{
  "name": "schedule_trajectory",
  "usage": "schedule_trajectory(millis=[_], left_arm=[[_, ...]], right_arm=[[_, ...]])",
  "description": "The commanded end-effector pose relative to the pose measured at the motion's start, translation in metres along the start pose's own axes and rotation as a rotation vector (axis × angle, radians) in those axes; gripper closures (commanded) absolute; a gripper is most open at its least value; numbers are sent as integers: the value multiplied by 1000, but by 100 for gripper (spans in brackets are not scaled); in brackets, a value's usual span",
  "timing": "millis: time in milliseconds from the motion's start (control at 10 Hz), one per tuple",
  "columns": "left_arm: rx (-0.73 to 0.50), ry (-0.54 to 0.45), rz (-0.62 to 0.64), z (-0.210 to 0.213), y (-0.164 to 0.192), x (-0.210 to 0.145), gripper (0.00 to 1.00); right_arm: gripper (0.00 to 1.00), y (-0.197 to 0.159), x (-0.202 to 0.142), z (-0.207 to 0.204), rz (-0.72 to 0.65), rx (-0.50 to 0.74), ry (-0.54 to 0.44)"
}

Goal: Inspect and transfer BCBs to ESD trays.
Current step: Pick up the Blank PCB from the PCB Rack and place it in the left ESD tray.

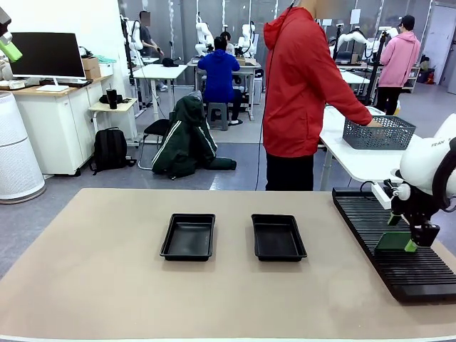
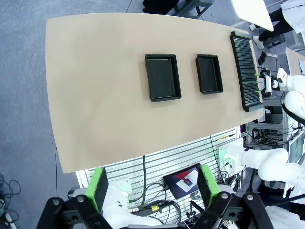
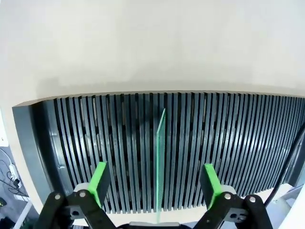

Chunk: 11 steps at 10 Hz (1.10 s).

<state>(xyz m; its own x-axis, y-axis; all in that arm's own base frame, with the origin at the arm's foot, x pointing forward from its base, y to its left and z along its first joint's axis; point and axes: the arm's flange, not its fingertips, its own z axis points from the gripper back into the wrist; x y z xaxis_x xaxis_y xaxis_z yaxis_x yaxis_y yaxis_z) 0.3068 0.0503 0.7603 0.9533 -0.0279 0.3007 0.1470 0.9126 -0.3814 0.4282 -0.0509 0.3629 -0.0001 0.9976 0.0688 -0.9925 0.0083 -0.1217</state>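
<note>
Green-padded right fingers (image 3: 99,180) stand fully spread and hold nothing. They straddle a BCB (image 3: 160,152) that stands on edge in a slot of the black ribbed rack (image 3: 86,138), with the pads apart from both its faces. To lift it well, I judge the wrist should be centred on the board and drop until the pads cover its upper edge. It should then close squarely on the flat faces and pull straight up, clear of neighbouring ribs. From the rack, at the table's (image 1: 100,278) 3 o'clock side, two empty ESD trays (image 1: 189,236) lie toward 9 o'clock. Left fingers (image 2: 99,188), high above the table, are also wide open and empty.
</note>
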Motion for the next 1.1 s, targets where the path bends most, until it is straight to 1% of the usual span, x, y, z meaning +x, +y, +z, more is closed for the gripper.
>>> schedule_trajectory(millis=[0, 400, 500, 600, 700, 800, 900, 1000], left_arm=[[-2, 3, 3, -1, 0, 0, 0], [-2, 3, 3, -1, 0, 0, 0], [-2, 3, 3, -1, 0, 0, 0], [-2, 3, 3, -1, 0, 0, 0], [-2, 3, 3, -1, 0, 0, 0], [-2, 3, 3, -1, 0, 0, 0], [-2, 3, 3, -1, 0, 0, 0], [-2, 3, 3, -1, 0, 0, 0]], right_arm=[[0, 1, -3, 2, 18, 9, 6], [0, 0, 1, 0, 2, 0, 0], [0, -2, 1, 0, -9, -3, 35], [4, -4, 0, -1, -4, -11, 68], [5, -4, 0, -2, 7, -14, 97], [10, -4, -2, -3, 16, -10, 96], [11, -4, -5, -2, 17, -4, 89], [16, -4, -7, -1, 18, -19, 71]])
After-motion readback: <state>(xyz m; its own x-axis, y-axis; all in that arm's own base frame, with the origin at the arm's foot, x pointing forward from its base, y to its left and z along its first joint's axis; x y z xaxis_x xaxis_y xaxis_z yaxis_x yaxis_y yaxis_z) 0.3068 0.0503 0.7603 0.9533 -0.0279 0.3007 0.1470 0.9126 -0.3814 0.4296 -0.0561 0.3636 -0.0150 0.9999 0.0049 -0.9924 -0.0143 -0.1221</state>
